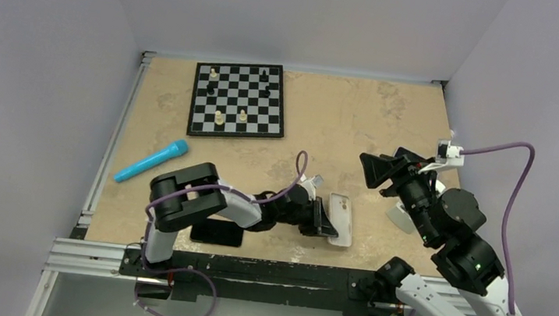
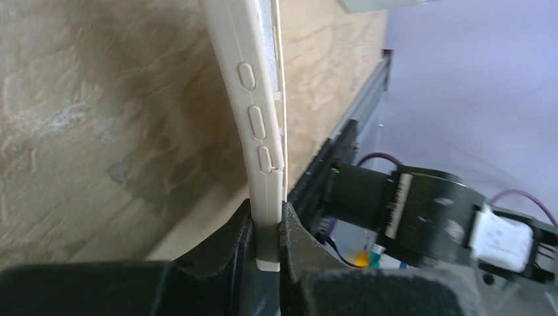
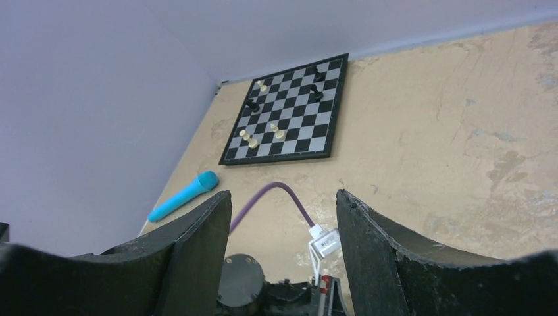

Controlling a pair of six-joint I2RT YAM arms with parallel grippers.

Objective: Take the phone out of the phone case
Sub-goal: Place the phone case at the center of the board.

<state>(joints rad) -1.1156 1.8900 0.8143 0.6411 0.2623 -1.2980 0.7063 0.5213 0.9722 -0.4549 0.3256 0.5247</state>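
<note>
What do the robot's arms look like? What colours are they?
The left arm and the right arm are both made of chunky round black joints joined by smooth white tubes. Each has a purple cable that loops to a small white plug box near the wrist. The jaws are flat black wedges. A tiny green light glows on the right arm.

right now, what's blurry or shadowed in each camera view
Left wrist view: phone case edge sharp, left pincer clamping it dark and soft, case shadow on the table. Right wrist view: right pincer dark, blurred; chessboard crisp. Top view: even light, no glare.
</note>
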